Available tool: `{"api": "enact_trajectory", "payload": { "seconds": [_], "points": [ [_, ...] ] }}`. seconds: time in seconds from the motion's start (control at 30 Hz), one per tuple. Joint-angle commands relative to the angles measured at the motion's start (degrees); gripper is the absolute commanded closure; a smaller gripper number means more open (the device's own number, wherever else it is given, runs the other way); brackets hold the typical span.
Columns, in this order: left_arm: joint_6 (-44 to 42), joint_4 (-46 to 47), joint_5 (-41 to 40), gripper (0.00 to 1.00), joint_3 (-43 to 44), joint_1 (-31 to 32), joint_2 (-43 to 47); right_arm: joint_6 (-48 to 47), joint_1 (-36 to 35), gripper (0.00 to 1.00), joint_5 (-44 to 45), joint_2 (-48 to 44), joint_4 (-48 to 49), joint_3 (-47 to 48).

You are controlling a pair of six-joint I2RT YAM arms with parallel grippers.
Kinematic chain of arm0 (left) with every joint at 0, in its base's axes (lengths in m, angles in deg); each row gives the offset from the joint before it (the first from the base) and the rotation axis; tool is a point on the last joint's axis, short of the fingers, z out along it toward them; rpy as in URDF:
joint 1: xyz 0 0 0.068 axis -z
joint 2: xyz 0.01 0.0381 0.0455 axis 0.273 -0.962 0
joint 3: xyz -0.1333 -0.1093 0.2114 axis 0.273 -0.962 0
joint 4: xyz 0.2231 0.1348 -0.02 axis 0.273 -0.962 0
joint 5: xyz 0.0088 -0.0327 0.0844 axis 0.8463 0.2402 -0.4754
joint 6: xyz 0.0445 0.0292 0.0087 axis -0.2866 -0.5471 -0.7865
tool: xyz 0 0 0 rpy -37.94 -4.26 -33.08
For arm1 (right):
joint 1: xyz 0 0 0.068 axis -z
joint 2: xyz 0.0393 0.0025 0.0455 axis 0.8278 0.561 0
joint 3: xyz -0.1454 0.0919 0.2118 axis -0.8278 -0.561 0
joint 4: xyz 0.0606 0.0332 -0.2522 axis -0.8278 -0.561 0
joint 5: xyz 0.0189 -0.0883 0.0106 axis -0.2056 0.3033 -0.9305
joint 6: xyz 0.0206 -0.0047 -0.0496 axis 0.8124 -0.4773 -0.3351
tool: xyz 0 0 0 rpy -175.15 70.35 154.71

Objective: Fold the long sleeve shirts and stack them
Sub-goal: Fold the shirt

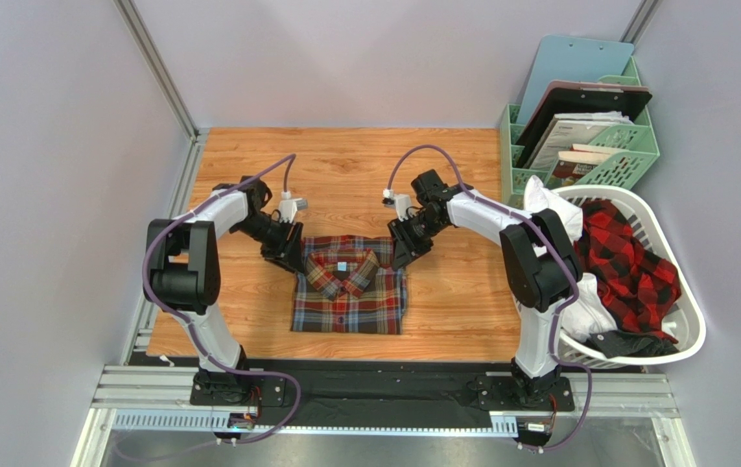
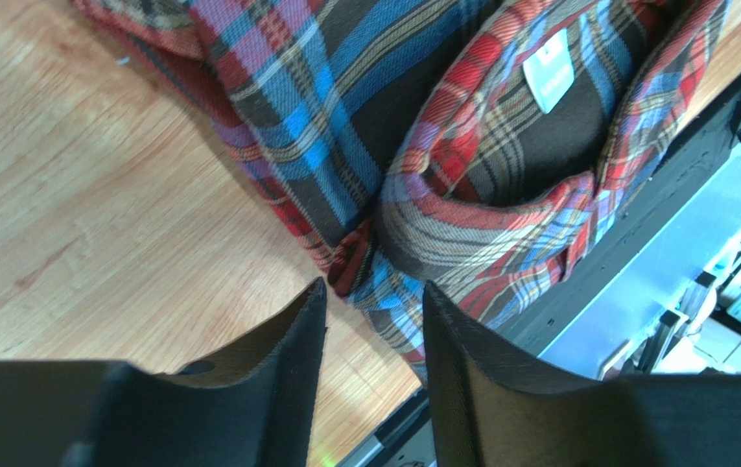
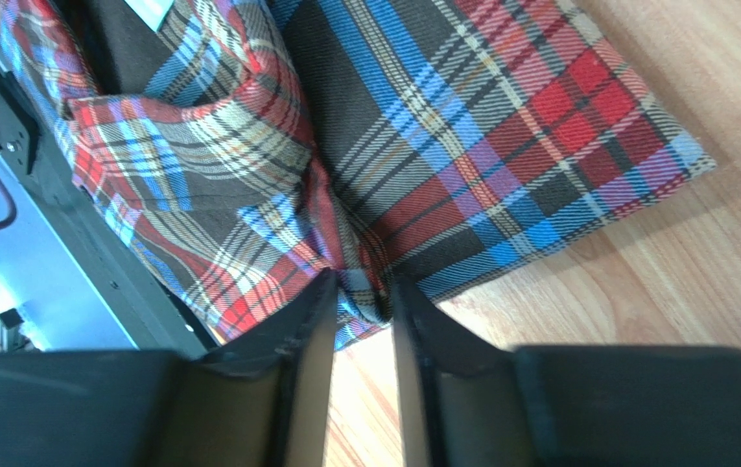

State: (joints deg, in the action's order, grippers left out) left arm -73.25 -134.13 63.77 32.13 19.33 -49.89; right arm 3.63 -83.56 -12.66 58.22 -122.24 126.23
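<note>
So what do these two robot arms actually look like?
The left arm and right arm match: white-shelled links between chunky black joint housings, each bolted to a black base plate. A purple cable loops along each arm. The left gripper and right gripper each end in two matte black, tapering fingers.

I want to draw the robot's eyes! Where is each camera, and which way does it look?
Top: above and behind the arms, looking down at the plaid shirt on the table; both arms show.
Left wrist: on the left arm, looking past its black fingers at the shirt's collar.
Right wrist: on the right arm, past its fingers at the shirt's edge.
All share the shirt.
</note>
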Motion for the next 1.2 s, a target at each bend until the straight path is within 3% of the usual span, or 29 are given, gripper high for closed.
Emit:
{"api": "enact_trajectory", "payload": {
  "seconds": [0.0, 0.1, 0.17, 0.2, 0.27, 0.47, 0.63, 1.17],
  "points": [
    [-1.57, 1.02, 2.93, 0.58, 0.48, 0.64, 0.63, 0.13, -0.35, 0.72, -2.22, -1.18, 1.11, 0.84],
    [-1.57, 1.11, 3.72, 0.7, 0.3, 0.91, 0.63, 0.13, -0.36, 0.77, -2.58, -1.35, 0.85, 0.84],
    [-1.48, 1.11, 3.9, 0.93, 0.21, 0.91, 1.15, 0.13, -0.36, 0.87, -2.4, -1.7, 0.85, 0.84],
    [-1.48, 1.11, 3.99, 0.99, 0.21, 0.91, 1.59, 0.04, -0.36, 0.93, -2.31, -1.88, 0.67, 0.92],
    [-2.0, 0.24, 4.51, 1.0, 0.3, 1.0, 3.86, -0.05, -0.44, 1.0, -2.4, -2.84, -0.29, 1.19],
    [-2.97, -1.26, 5.04, 1.0, 0.74, 1.17, 12.57, -0.22, 0.0, 1.0, -0.82, -8.29, -1.97, 1.01],
    [-3.68, -0.92, 4.69, 1.0, 2.67, 1.35, 14.25, -0.75, 1.14, 1.0, 1.37, -9.35, -2.58, 2.85],
    [1.33, 6.21, -2.95, 1.0, 10.93, 1.35, -5.17, -1.63, 5.45, 1.0, 7.0, 5.85, -0.65, 9.98]
  ]
}}
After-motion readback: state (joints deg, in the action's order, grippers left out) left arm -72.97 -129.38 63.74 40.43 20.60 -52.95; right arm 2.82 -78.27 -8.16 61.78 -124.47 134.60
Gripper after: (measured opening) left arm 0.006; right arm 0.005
